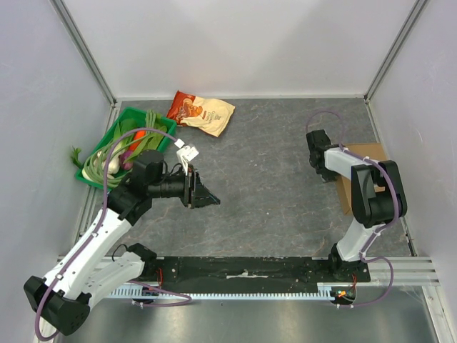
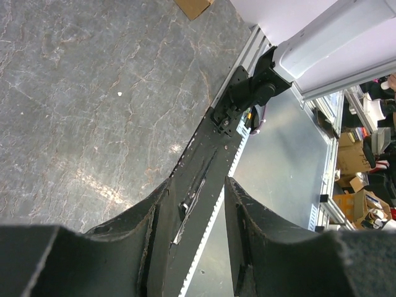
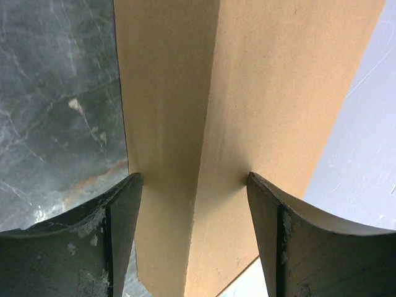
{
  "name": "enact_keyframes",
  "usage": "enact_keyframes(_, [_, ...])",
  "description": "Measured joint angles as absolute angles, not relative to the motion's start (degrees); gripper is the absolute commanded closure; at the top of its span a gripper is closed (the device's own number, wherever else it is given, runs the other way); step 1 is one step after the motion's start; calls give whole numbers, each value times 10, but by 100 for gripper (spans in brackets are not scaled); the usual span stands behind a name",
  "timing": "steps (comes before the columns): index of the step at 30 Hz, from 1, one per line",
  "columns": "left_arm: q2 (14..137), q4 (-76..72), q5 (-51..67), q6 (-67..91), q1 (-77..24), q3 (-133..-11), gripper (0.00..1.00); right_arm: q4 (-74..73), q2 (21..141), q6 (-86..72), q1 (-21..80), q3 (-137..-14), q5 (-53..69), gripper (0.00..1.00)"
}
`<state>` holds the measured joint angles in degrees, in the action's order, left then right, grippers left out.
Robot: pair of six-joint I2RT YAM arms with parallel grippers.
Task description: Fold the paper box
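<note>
Two pincers, both spread: my right pincer [image 3: 192, 185] straddles a crease of the paper box [image 3: 266, 93] (early folding, I judge); left pincer [image 2: 197, 185] hangs empty. Next: close on that crease.

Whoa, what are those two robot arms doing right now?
The right arm's claw is at the plain brown cardboard paper box near the right side of the grey table. Its fingers are spread open on either side of a crease in the cardboard. The left arm's claw hovers open and empty over the middle of the table. How far the folding has got is hard to see, because the right arm hides much of the box.
</note>
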<state>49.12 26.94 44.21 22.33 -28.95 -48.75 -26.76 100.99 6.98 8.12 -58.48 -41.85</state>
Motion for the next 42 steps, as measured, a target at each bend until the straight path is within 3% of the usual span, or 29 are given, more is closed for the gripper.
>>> enact_keyframes(23, [462,269,467,224,-314,-487,56,-343,911,15,85,-526,-385,24])
enact_keyframes(31, [460,270,467,224,-314,-488,56,-345,903,11,100,-523,-415,18])
enact_keyframes(37, [460,274,463,223,-314,-488,56,-340,851,26,185,-551,-472,14])
enact_keyframes(42, [456,274,436,224,-314,-488,56,-374,828,-25,321,-704,-470,11])
